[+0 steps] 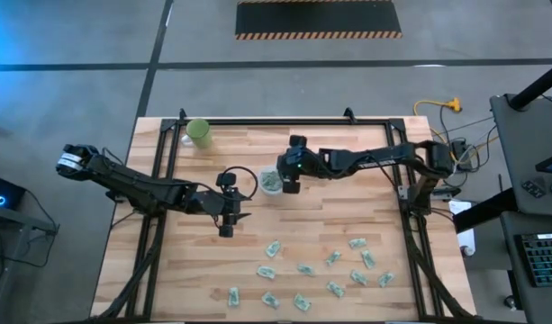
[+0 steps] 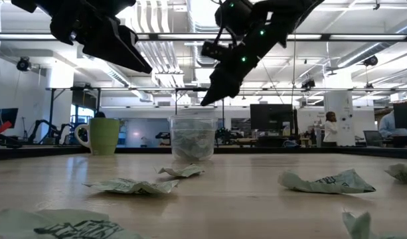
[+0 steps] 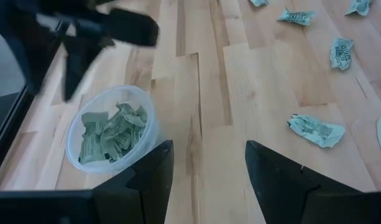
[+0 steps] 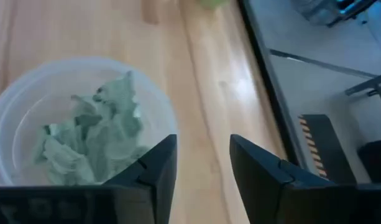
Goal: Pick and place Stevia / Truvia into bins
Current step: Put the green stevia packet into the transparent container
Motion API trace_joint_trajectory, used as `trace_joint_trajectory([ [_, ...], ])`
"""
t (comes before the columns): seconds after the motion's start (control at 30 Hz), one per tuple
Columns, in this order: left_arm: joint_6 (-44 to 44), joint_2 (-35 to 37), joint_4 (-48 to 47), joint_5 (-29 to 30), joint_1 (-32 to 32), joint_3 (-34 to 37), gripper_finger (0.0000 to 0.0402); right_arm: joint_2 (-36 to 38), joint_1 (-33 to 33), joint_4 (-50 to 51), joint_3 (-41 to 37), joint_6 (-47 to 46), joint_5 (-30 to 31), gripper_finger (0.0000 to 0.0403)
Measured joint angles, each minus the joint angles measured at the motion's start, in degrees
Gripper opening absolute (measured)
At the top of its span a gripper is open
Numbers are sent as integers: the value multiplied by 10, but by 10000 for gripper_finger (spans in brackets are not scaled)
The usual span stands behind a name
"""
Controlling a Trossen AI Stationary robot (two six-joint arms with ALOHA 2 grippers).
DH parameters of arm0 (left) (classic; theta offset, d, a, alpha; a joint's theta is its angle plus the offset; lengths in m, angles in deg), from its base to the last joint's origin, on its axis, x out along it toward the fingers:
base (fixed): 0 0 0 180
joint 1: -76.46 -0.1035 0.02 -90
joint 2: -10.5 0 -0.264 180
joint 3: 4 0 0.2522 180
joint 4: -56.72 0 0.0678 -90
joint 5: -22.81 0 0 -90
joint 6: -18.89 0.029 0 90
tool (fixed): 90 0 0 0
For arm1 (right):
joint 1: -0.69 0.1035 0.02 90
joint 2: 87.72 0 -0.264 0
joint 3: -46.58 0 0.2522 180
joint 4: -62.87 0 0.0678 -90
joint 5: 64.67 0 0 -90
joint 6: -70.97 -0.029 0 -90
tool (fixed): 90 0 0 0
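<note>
Since the packets (image 1: 332, 258) are thin paper, pale green and crumpled, they are judged to be very light, soft and easily bent, so little force should be needed and no damage is to be feared; because they lie nearly flat on the surface (image 1: 366, 162), each is best taken where a crease or raised edge stands up, as is seen on the nearest ones in the low view. Going from left to right, a green mug (image 1: 199, 132) is seen at the far left corner, well apart from the work. The left pincer (image 1: 226, 225) is held over bare wood beside the cup (image 1: 270, 184), its fingers about half open and nothing between them; in its wrist view the cup (image 3: 110, 134) lies just beside one finger, and a loose packet (image 3: 316, 130) lies near, beyond the other. The cup, clear and whitish, stands near the middle of the surface and is already partly filled with packets. The right pincer (image 1: 290, 183) is held just at the cup's right rim and a little above it; its fingers are parted, nothing is gripped, and the heap in the cup (image 4: 84, 134) is seen directly beyond them. The remaining packets are scattered over the near right part of the surface, well apart from both pincers, with none under either one.
</note>
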Motion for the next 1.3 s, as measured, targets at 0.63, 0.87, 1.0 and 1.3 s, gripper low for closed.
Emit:
trace_joint_trajectory([
  [0.63,-15,-49,71,-168,4,1,183,195,53,57,-127,-3,-139,118],
  [0.87,-10,-163,182,-207,28,1,182,301,80,50,-210,-2,-216,108],
  [1.0,1,-226,235,-220,34,-7,182,348,88,48,-244,-21,-216,103],
  [1.3,1,-302,293,-244,37,-26,182,393,90,24,-296,-40,-216,93],
])
